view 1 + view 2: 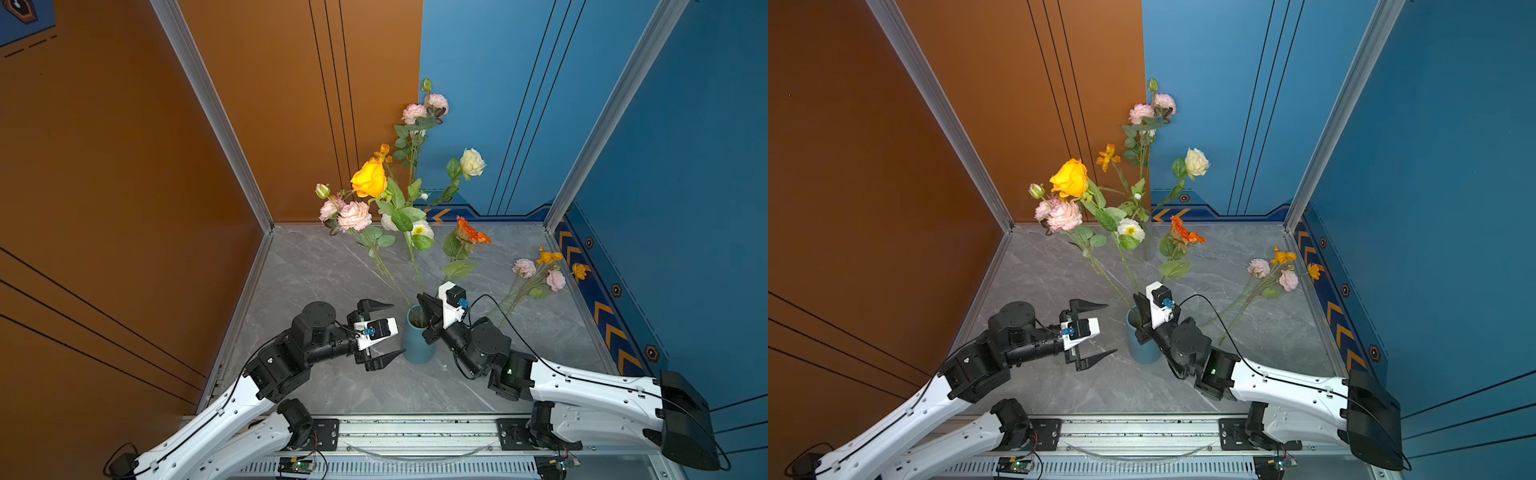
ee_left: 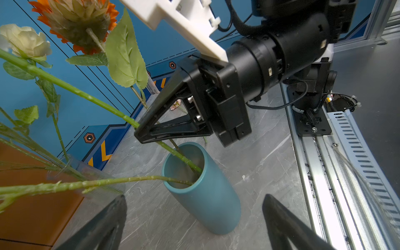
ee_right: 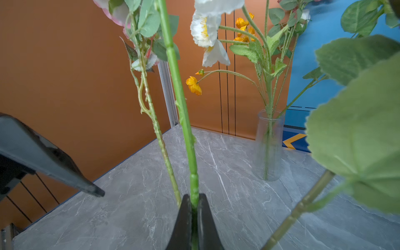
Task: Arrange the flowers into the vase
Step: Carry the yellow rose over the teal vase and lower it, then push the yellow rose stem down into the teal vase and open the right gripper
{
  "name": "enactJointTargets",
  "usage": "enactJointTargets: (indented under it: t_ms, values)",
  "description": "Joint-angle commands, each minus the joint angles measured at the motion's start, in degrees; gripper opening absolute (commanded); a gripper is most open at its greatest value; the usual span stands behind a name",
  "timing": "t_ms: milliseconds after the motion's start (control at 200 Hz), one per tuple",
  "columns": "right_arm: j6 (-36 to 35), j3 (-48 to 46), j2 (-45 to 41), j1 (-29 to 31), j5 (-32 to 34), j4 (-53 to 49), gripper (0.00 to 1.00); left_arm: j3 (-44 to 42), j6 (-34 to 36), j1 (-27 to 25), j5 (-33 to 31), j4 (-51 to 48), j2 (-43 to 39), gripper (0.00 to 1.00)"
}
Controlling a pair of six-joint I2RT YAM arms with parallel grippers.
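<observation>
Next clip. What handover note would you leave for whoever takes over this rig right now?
Grippers: left gripper open and empty beside the blue cylindrical vase; right gripper shut on the thick green stem of the yellow rose, just above the vase mouth.
Done: that stem's end is inside; the pink ruffled stem and orange daisy stem also seem seated. Other blooms stand in the clear ribbed glass vase.
Left: release the rose; a pink and orange bunch lies loose on the grey marble table.

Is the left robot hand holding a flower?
No, the left gripper stands wide open beside the blue vase, holding nothing.
</observation>
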Motion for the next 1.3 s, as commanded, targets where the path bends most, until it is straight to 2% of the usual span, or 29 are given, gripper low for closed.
enactJointTargets:
  t_ms: [0, 350, 511, 646, 891, 1026, 1121, 1201, 1251, 1296]
  values:
    - [1.03, -1.26, 0.21, 0.22, 2.45, 1.10, 0.03, -0.85, 0.64, 0.50, 1.14, -0.86, 0.26, 0.98]
    - [2.84, -4.72, -0.10, 0.30, 2.93, 1.36, 0.07, -0.95, 0.69, 0.50, 1.31, -0.86, 0.57, 0.98]
    - [3.35, -5.66, -0.53, 0.36, 3.18, 1.33, 0.20, -0.97, 0.58, 0.50, 1.39, -0.86, 0.78, 0.98]
    - [3.45, -5.97, -1.10, 0.33, 3.53, 1.07, 0.27, -0.98, 0.58, 0.50, 1.33, -0.87, 0.92, 0.98]
    - [2.72, -5.99, -2.87, 0.37, 3.44, 0.53, 0.32, -0.94, 0.57, 0.51, 1.33, -0.86, 0.93, 0.98]
    - [1.60, -5.63, -6.82, 0.64, 2.87, -3.72, 0.46, -0.98, 0.67, 0.51, 1.46, -0.86, 0.93, 0.98]
    - [1.81, -5.29, -11.38, 0.63, 8.44, -10.04, 0.52, -0.92, 0.55, 0.51, 1.91, -1.02, 0.93, 0.98]
    - [3.44, -4.70, -16.18, -0.06, 18.36, -18.17, 0.57, -0.90, 0.42, 0.37, 3.04, -1.02, 1.25, 0.98]
    - [7.94, -3.35, -18.98, -2.21, 25.14, -26.24, 0.62, -0.81, 0.26, 0.17, 3.76, -0.93, 1.61, 0.98]
    - [13.53, -1.71, -20.94, -6.61, 26.93, -35.77, 0.64, -0.66, 0.02, -0.17, 4.39, -0.93, 1.98, 0.98]
